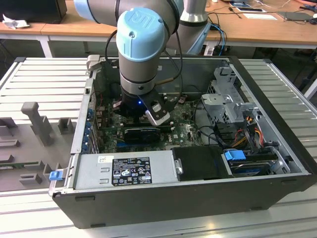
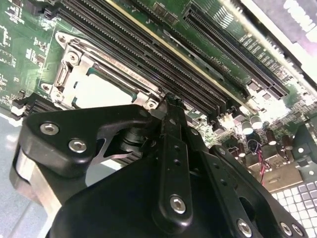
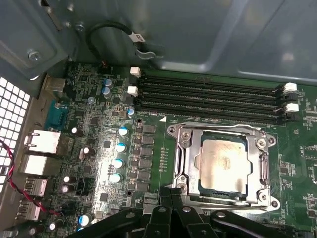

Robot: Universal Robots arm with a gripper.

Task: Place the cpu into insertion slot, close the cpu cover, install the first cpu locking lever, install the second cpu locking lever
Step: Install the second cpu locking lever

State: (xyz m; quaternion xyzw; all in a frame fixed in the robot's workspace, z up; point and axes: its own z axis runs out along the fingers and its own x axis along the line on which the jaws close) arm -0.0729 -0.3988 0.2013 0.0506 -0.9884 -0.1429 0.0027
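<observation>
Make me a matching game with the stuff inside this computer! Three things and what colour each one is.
Things:
1. cpu
2. cpu cover
3. memory slots

Colours:
A. long and black
B. dull silver square face
C. shiny metal frame with a window

Pairs: 1-B, 2-C, 3-A

The cpu [image 3: 224,163] lies in the insertion slot [image 3: 184,168], with the cpu cover [image 3: 262,166] down around it and the memory slots [image 3: 208,91] just beside the slot. The end effector [image 3: 171,196] hangs at the slot's edge, inside the computer case [image 1: 267,163], which sits on the counter [image 1: 44,89].
</observation>
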